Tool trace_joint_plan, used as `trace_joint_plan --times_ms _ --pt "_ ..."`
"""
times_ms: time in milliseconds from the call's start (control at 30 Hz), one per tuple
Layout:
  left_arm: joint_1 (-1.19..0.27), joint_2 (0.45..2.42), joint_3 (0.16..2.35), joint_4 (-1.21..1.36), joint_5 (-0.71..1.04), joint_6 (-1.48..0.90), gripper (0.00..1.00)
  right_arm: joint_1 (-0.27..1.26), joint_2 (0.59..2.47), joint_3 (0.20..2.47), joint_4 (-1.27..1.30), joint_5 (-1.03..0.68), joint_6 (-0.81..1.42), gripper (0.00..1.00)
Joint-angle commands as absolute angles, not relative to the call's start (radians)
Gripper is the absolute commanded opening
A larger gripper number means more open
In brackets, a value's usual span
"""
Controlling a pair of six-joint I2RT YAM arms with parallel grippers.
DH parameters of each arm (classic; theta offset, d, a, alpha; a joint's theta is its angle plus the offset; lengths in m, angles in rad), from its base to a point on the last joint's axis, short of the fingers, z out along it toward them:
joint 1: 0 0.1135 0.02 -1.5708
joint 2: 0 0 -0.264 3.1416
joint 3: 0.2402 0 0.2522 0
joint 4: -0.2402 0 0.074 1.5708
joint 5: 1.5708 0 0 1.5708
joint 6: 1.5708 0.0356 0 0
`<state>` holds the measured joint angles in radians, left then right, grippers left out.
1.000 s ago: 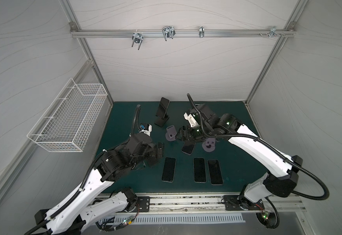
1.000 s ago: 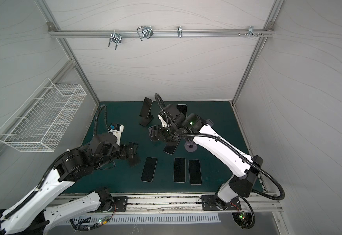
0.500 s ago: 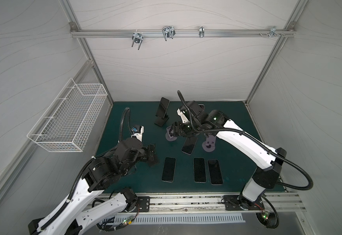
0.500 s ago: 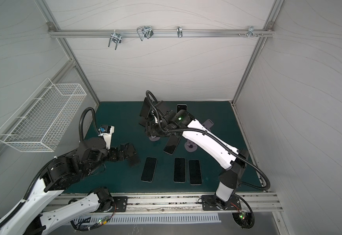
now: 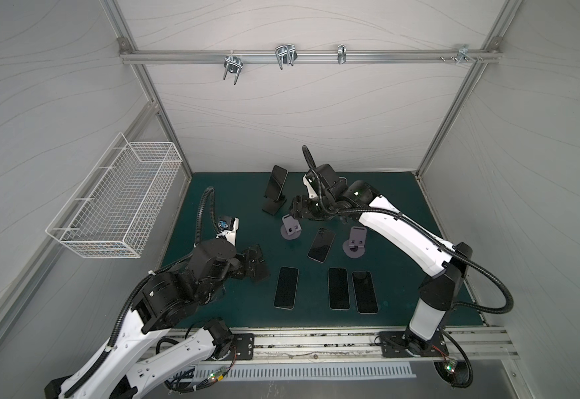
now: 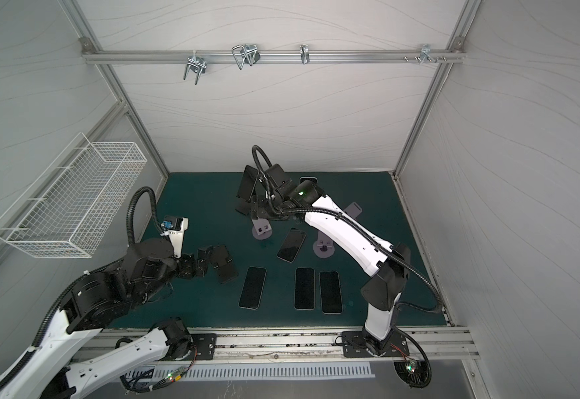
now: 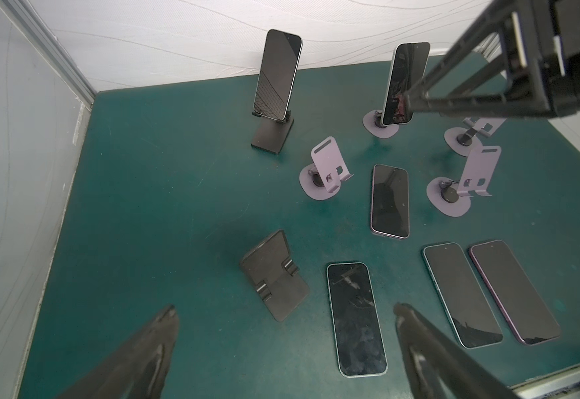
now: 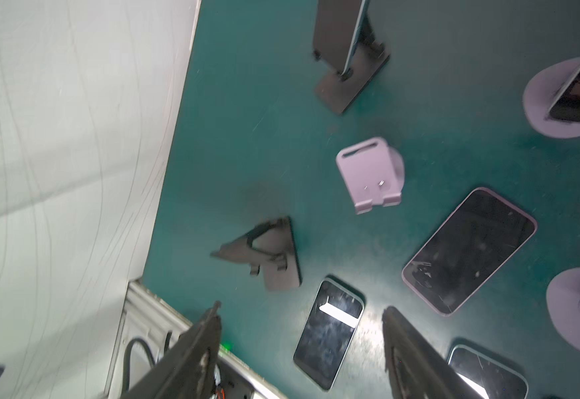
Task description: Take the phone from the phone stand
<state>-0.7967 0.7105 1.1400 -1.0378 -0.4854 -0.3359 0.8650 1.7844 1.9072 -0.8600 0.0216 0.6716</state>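
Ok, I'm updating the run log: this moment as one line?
left fingers: open, empty | right fingers: open, empty | black-stand phone: mounted | purple-stand phone: mounted | flat phones: four

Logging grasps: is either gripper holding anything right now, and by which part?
Nothing is held: the left gripper and the right gripper are both open and empty.

Left arm (image 5: 164,297) is folded low on the near left side, elbow bent, wrist aimed inward toward the middle. Left gripper (image 7: 284,309) has its jaws spread wide with nothing between them. Right arm (image 5: 402,238) is stretched far forward and leans across toward the centre, forearm sloping down, wrist tipped downward. Right gripper (image 8: 301,309) has its jaws parted, empty, hanging in the air.
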Motion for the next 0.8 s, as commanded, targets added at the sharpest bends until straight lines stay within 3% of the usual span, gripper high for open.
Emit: trace_joint_plan --times_ms 0,767 --pt "-0.796 0.735 1.135 -0.976 -0.534 -0.317 0.99 0.832 1.818 1.945 -0.812 0.011 0.633 0.75" --pt "-0.77 0.866 1.108 -0.825 -0.489 -0.319 0.99 0.614 1.885 1.947 -0.741 0.143 0.434 0.8"
